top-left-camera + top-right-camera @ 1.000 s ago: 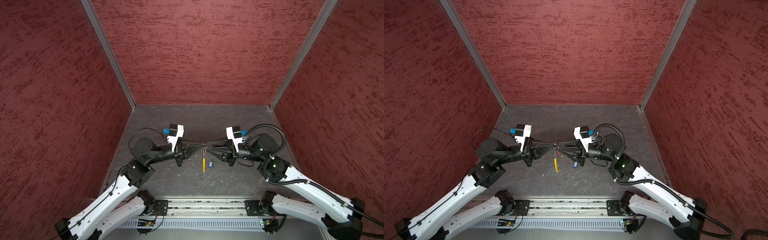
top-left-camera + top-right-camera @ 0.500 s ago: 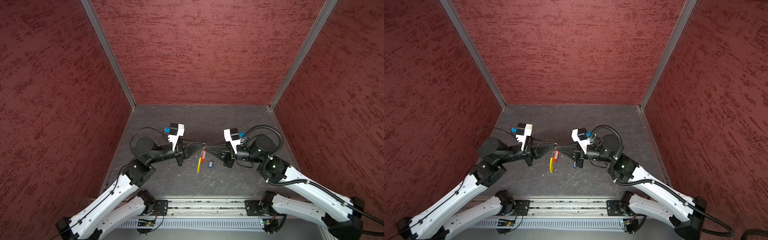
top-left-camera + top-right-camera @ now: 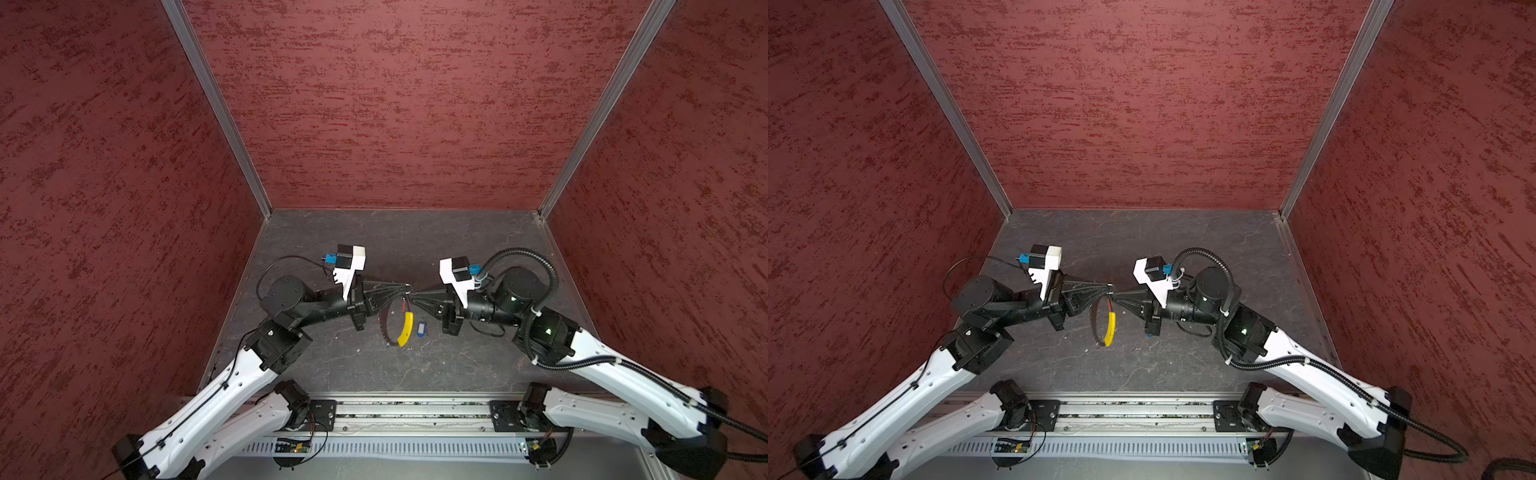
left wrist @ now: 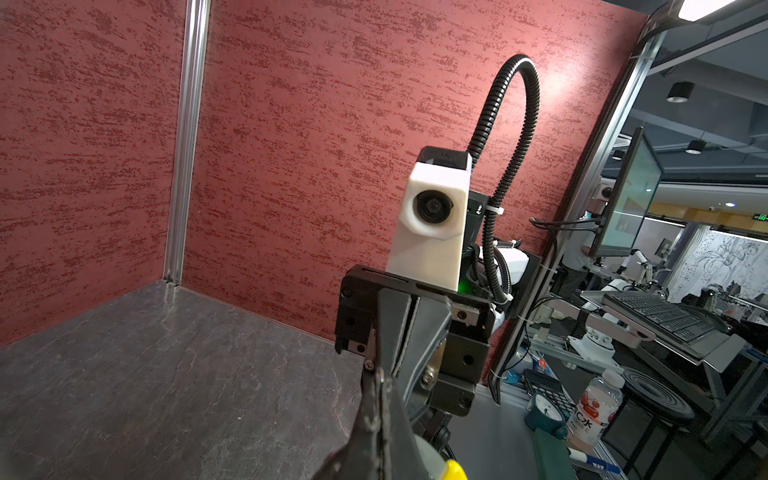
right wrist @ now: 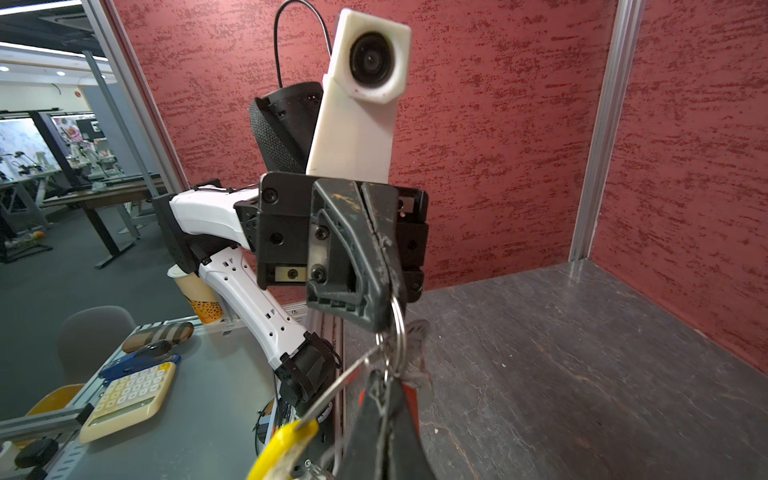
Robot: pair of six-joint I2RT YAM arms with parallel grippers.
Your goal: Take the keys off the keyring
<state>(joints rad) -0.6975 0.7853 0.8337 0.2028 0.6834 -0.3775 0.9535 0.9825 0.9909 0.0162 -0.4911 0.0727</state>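
Observation:
Both grippers meet tip to tip above the middle of the grey floor. My left gripper (image 3: 408, 286) (image 3: 1110, 286) (image 4: 376, 376) is shut on a silvery ring (image 5: 397, 332) of the keyring. The keyring's thin wire (image 5: 332, 390) and yellow segment (image 3: 405, 329) (image 3: 1109, 328) (image 5: 282, 449) hang below. My right gripper (image 3: 414, 293) (image 3: 1117, 296) (image 5: 384, 380) is shut on a small ring at the same cluster. The red-tagged key (image 3: 403, 305) (image 5: 412, 401) dangles just under its fingers. A blue-tagged key (image 3: 421, 329) lies loose on the floor beside the yellow segment.
Red textured walls (image 3: 395, 124) close in the grey slate floor (image 3: 478, 249) on three sides. A metal rail (image 3: 415, 415) runs along the front edge. Outside the booth lie a calculator (image 5: 129, 399) and a bottle (image 4: 596, 409).
My right gripper has shut and moved left until its tips meet the left gripper's. The hanging keyring has swung and turned, so its yellow segment and loop show wider.

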